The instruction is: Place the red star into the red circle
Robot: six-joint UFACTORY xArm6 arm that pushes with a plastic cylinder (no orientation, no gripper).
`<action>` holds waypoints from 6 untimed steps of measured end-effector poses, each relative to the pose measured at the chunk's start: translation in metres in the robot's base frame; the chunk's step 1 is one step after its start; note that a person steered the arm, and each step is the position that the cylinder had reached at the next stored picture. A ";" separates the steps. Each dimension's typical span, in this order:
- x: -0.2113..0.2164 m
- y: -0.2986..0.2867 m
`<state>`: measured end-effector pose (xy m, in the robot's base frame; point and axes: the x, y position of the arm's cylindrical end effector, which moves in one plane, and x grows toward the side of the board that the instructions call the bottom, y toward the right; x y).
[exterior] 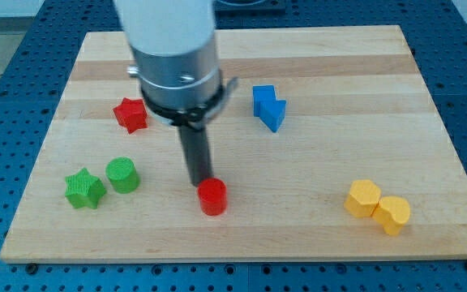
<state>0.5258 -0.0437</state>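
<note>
The red star (pixel 130 114) lies on the wooden board (pixel 339 81) at the view's upper left. The red circle, a short red cylinder (pixel 212 197), stands near the view's bottom centre. My rod comes down from the arm's grey body, and my tip (pixel 199 183) rests just above and left of the red circle, touching or nearly touching it. The red star is well up and to the left of my tip, apart from it.
A green star (pixel 83 189) and a green cylinder (pixel 123 175) sit together at the view's lower left. Two blue blocks (pixel 268 106) touch at the upper centre-right. Two yellow blocks (pixel 377 206) touch at the lower right. The arm's body hides part of the board's top.
</note>
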 end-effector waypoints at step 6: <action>-0.163 -0.119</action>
<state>0.3630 -0.1628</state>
